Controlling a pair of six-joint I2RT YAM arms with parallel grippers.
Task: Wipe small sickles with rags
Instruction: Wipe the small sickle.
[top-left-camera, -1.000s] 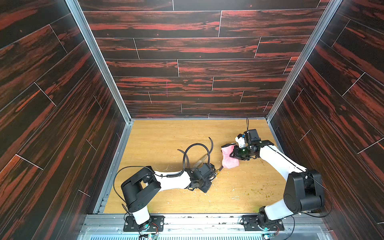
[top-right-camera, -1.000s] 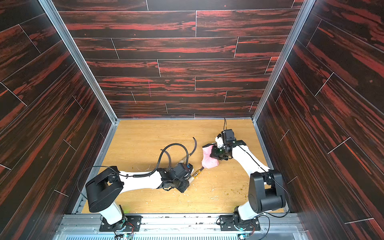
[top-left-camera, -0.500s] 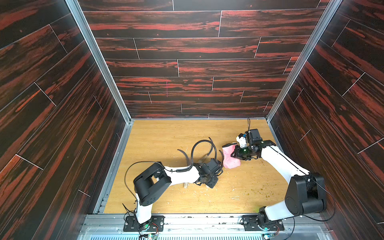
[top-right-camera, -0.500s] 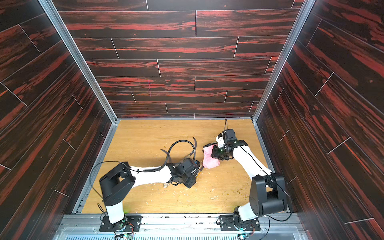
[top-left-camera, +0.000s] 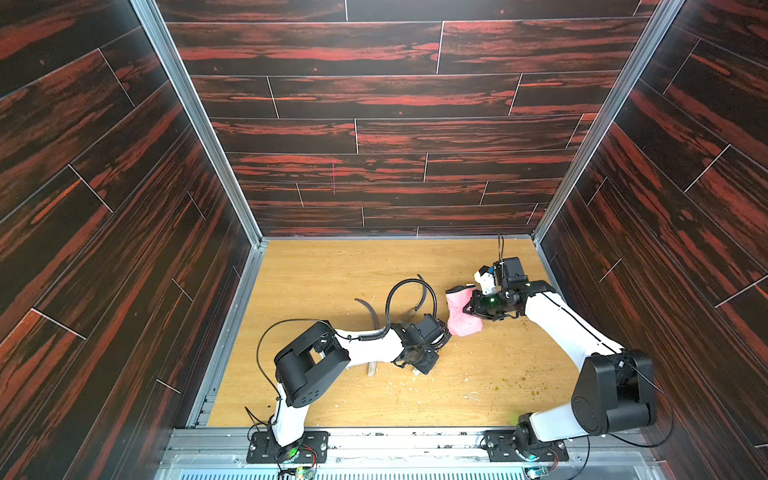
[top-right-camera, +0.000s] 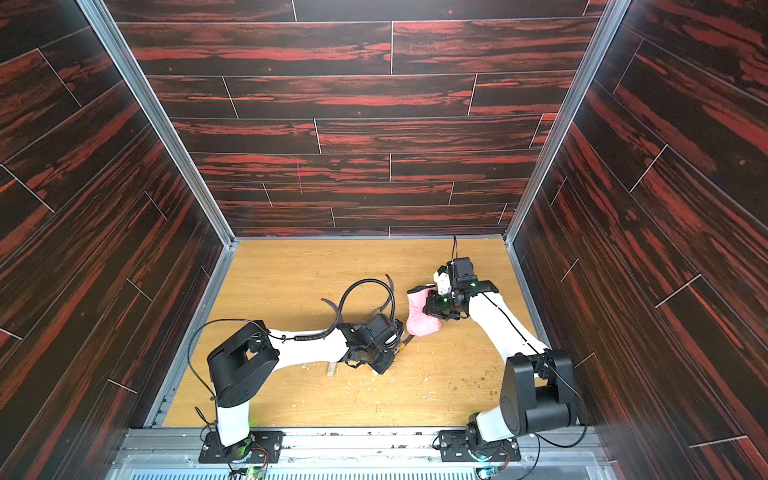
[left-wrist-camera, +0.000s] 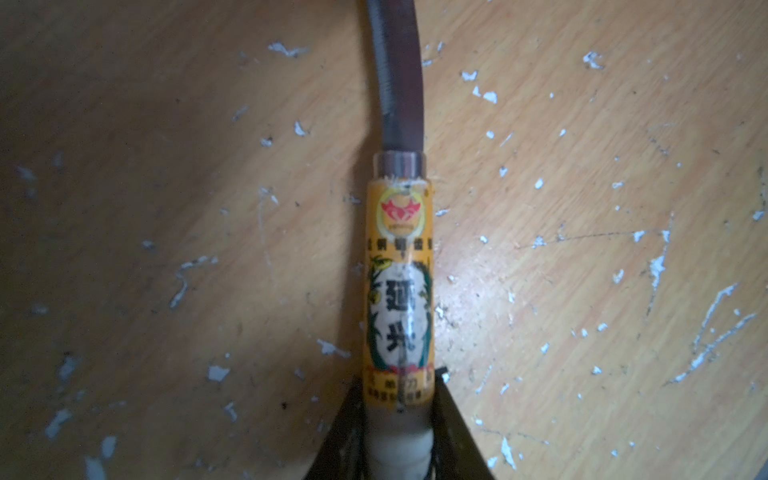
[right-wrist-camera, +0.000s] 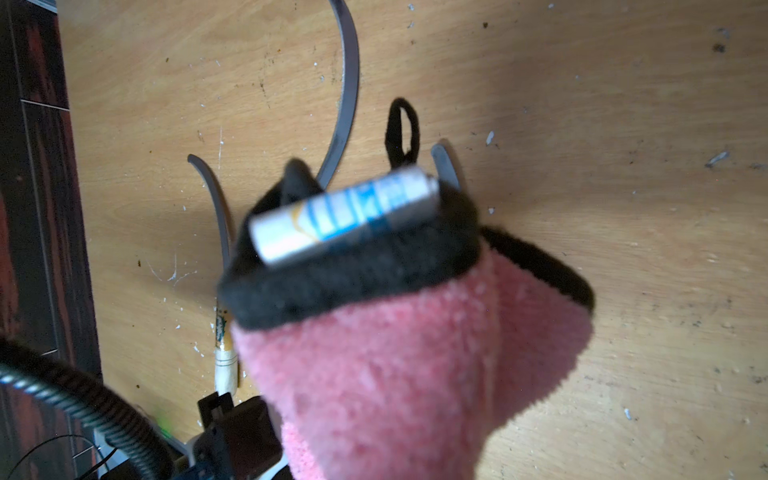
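Near the worktop's (top-left-camera: 332, 266) middle, the left gripper (left-wrist-camera: 400, 390) clamps the handle of a sickle (left-wrist-camera: 401, 108) — its yellow label (left-wrist-camera: 399, 299) clear only in the left wrist view; the right gripper (top-left-camera: 469, 306) pinches the pink rag (right-wrist-camera: 395, 374).

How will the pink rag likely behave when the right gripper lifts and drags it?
Probably floppy: the pink rag bunches into folds at the right gripper. Likely light, since a single pinch seems to carry it. Its fluffy pile should grip rather than slide.
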